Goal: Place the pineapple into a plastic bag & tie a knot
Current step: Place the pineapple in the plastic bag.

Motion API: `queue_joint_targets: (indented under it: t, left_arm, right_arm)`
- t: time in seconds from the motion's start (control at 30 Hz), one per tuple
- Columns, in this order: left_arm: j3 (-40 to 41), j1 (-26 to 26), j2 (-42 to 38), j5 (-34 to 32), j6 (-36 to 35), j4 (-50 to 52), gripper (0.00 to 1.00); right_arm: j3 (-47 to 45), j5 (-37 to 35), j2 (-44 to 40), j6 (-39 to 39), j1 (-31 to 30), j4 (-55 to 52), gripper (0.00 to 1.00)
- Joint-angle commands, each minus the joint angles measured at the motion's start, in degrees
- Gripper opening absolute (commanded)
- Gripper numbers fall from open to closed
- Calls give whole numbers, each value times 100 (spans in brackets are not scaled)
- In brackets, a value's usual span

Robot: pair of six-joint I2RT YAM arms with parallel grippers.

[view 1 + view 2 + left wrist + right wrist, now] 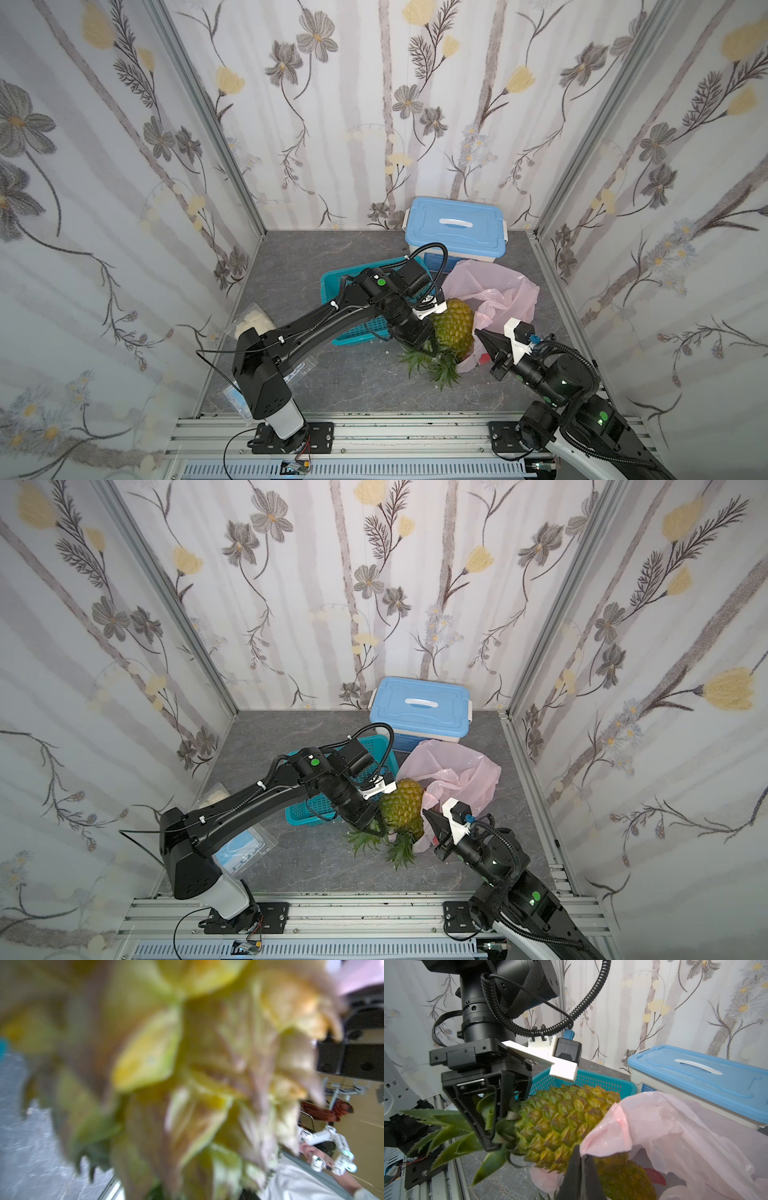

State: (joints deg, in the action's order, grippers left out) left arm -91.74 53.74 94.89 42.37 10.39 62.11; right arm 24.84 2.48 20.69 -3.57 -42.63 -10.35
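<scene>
Far left on the grey worktop (365, 386) lies a clear pouch of white lumps (250, 322), w/ a clear packet of blue masks (243, 850) nearer the front rail, partly under the L arm (316, 324). That arm stretches over a teal basket (332, 282) to the pineapple (453, 328) — the L jaws are clamped on it at the base of the crown, one finger on each side, plain in the right wrist view. The fruit is tilted, its green leaves (432, 365) pointing toward the front rail and its far end poking into the mouth of the plastic bag (498, 291). The left wrist view is filled by blurred fruit skin, too close to read. The bag sits crumpled & open on the worktop, just right of the basket and in front of a blue-lidded box (455, 226) by the back wall; a red mark (654, 1176) shows through the pink film low down. The R arm (540, 374) comes in from the front right — the R jaws are together, pinching the bag's near rim just beside the fruit.
</scene>
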Motion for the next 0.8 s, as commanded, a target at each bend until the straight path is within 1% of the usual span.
queue_joint_targets:
  t: [0.0, 0.17, 0.33, 0.47, 0.57, 0.7, 0.77]
  left_arm:
    - [-179, 88, 280, 968, -107, -235, 0]
    - [-824, 106, 1177, 670, 87, -114, 0]
    - [-1747, 102, 1997, 464, 551, -493, 0]
    - [-2429, 71, 2593, -68, 879, -619, 0]
    - [-2816, 19, 2991, -311, 1142, -770, 0]
    - [-3336, -26, 3430, -659, 1672, -1244, 0]
    - [-3803, -55, 3781, -765, 1867, -1086, 0]
  right_arm:
    - [38, 314, 150, -37, -7, 452, 0]
    - [116, 509, 226, -196, -4, 547, 0]
    - [158, 753, 212, -245, -13, 512, 0]
    - [161, 855, 191, -267, -17, 417, 0]
    - [149, 822, 141, -284, -17, 353, 0]
    - [49, 729, 43, -343, -17, 417, 0]
    - [13, 718, 23, -384, -17, 426, 0]
